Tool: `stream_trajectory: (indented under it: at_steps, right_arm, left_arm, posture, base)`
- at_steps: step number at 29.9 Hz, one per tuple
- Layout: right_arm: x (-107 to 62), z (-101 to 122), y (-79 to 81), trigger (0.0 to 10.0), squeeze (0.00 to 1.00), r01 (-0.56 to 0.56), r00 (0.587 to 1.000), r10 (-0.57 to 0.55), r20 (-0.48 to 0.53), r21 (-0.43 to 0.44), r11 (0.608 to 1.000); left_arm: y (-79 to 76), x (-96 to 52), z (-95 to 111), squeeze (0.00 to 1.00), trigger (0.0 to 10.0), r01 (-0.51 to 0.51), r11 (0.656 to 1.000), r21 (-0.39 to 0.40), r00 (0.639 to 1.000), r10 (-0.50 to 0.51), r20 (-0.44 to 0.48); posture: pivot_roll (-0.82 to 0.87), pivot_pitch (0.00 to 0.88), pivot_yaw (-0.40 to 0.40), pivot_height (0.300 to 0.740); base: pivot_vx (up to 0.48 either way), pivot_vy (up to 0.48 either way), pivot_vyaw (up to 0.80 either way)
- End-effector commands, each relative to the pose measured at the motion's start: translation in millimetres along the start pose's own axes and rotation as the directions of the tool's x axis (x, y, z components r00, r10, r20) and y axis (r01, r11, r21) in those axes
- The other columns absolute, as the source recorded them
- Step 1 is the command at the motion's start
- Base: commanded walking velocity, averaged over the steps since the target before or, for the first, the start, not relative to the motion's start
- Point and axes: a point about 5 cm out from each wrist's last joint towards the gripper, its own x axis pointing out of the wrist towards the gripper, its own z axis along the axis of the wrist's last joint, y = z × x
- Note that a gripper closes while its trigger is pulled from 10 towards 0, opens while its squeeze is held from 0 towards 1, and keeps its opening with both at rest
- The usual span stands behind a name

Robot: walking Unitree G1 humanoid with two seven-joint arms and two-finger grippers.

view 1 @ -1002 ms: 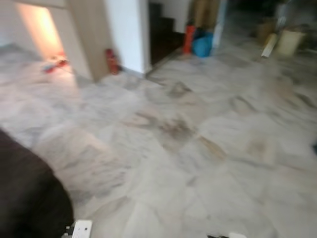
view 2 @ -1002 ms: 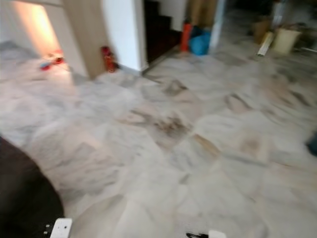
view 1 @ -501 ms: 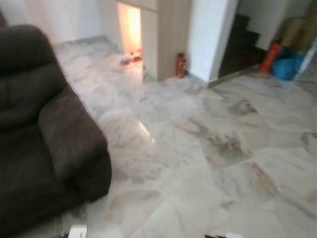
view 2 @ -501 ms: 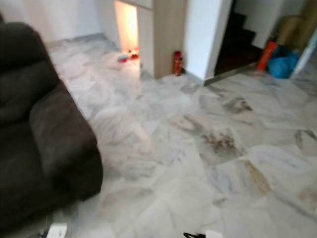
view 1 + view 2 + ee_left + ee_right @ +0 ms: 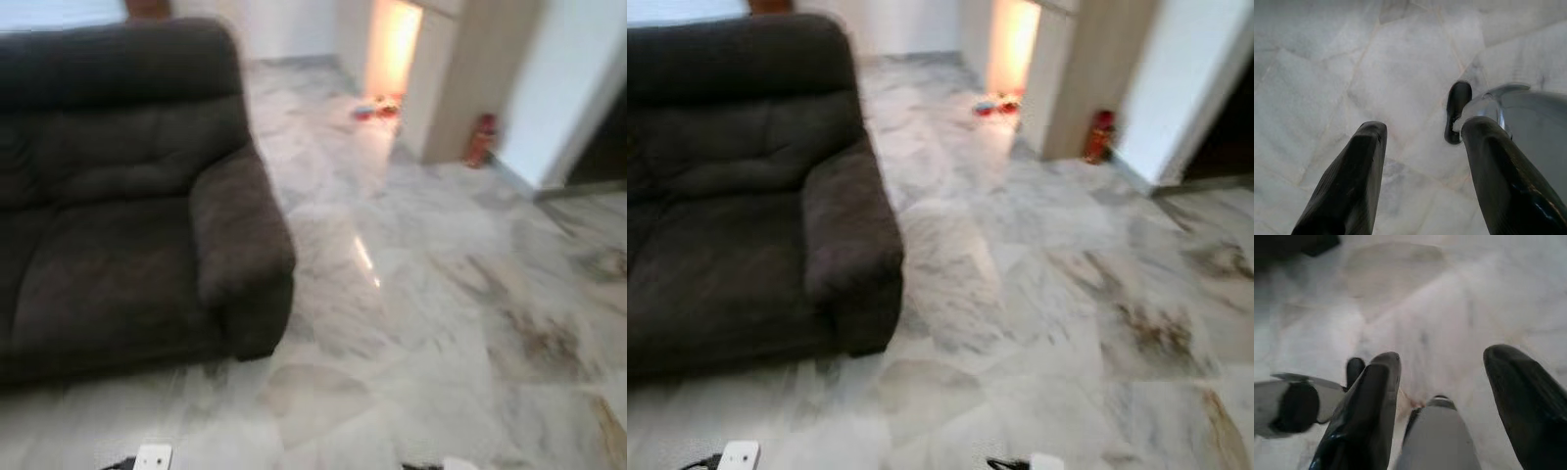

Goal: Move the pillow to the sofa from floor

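Observation:
A dark brown sofa (image 5: 127,196) fills the left of the head views, with its rounded armrest (image 5: 240,245) toward the middle of the room. I see no pillow on the sofa seat or on the marble floor (image 5: 441,294). My left gripper (image 5: 1420,142) hangs low and open over the pale floor tiles, nothing between its fingers. My right gripper (image 5: 1442,367) also hangs open above the floor, empty. The tops of both arms peek in at the bottom edge of the head views (image 5: 152,457) (image 5: 456,464).
A wooden partition with a warmly lit opening (image 5: 397,49) stands at the back, small red toys (image 5: 377,110) on the floor by it. A red fire extinguisher (image 5: 480,139) stands by the white wall (image 5: 578,88). My own feet (image 5: 1457,110) show below the grippers.
The camera has swung left: the sofa has come from the left edge into full view, and the partition and extinguisher have slid right. Both arms have swung round with it, still hanging low.

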Motion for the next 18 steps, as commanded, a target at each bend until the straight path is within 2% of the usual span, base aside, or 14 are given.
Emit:
stream_trajectory:
  at_steps: [1, 18]
  right_arm:
    - [-2.9, -5.9, -8.8, 10.0, 0.00, 0.025, 1.000, -0.025, -0.012, 0.003, 1.000]
    - [-2.9, -6.1, -9.0, 10.0, 0.00, 0.025, 1.000, -0.025, -0.014, 0.004, 1.000]
  left_arm:
    - [-2.6, 0.2, -0.3, 0.00, 10.0, 0.008, 1.000, 0.012, 1.000, -0.008, 0.000]
    - [-2.5, 0.1, -1.0, 0.00, 10.0, 0.010, 1.000, 0.018, 1.000, -0.009, -0.003]
  posture:
    - [0.12, 0.000, -0.039, 0.740]
    - [0.13, 0.000, -0.042, 0.740]
  base:
    - [0.000, 0.000, 0.80]
    - [0.000, 0.000, 0.79]
